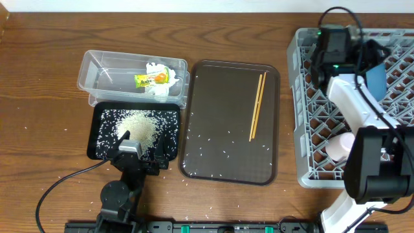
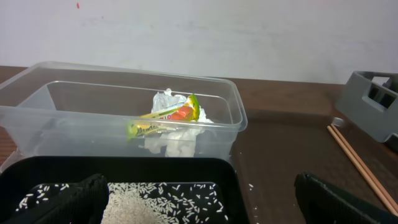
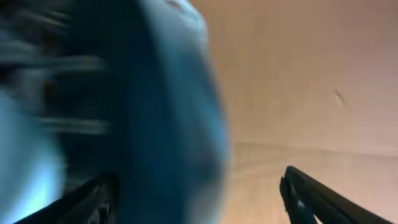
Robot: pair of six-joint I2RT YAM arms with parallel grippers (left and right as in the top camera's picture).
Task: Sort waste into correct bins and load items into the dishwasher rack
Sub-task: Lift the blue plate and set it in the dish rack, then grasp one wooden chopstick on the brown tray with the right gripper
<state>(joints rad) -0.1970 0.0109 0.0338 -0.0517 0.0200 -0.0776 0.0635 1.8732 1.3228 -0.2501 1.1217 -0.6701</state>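
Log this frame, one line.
left gripper: open over black tray | right gripper: open at rack, by blue plate | chopsticks: on brown tray

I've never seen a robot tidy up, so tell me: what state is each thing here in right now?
Clear tub: holds tissue and wrapper.
Black tray: holds a rice heap.
Chopsticks: lying on the brown tray.
Pink cup: in the rack.
Blue plate: at the rack, blurred.
Left gripper: open, empty.
Right gripper: open.
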